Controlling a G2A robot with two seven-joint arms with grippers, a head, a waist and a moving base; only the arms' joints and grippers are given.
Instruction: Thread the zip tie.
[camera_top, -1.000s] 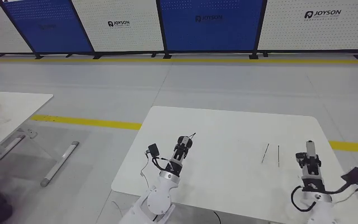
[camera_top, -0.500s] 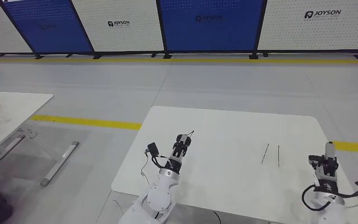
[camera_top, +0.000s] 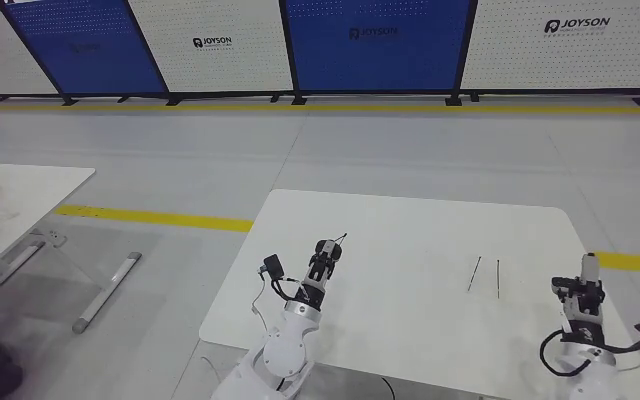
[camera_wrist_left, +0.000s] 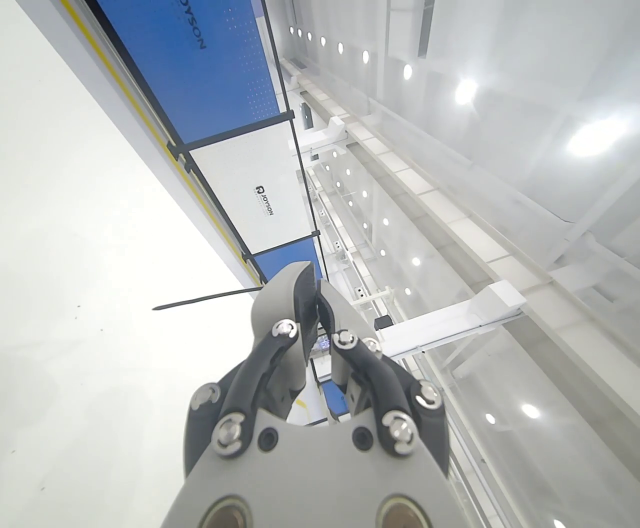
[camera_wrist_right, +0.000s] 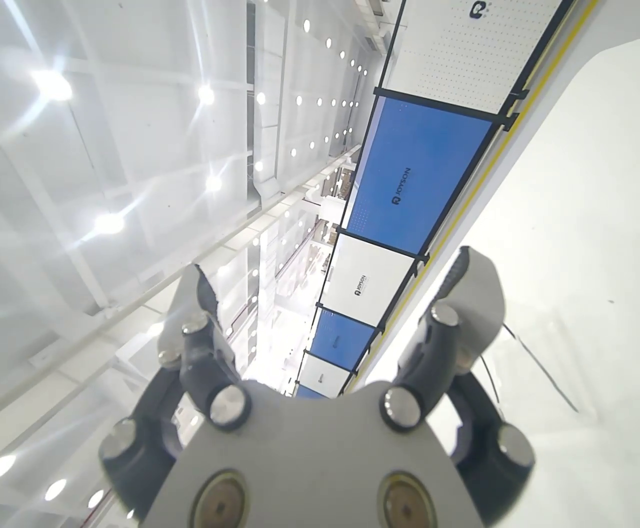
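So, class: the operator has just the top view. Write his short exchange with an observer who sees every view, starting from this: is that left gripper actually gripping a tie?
Observer: Yes. The left wrist view shows the left gripper shut on a tie.
Operator: Which end sticks out?
Observer: The pointed tip, off to one side. The head end is hidden between the jaws.
Operator: And the right gripper?
Observer: In its wrist view, the right gripper is wide open with nothing between the jaws.
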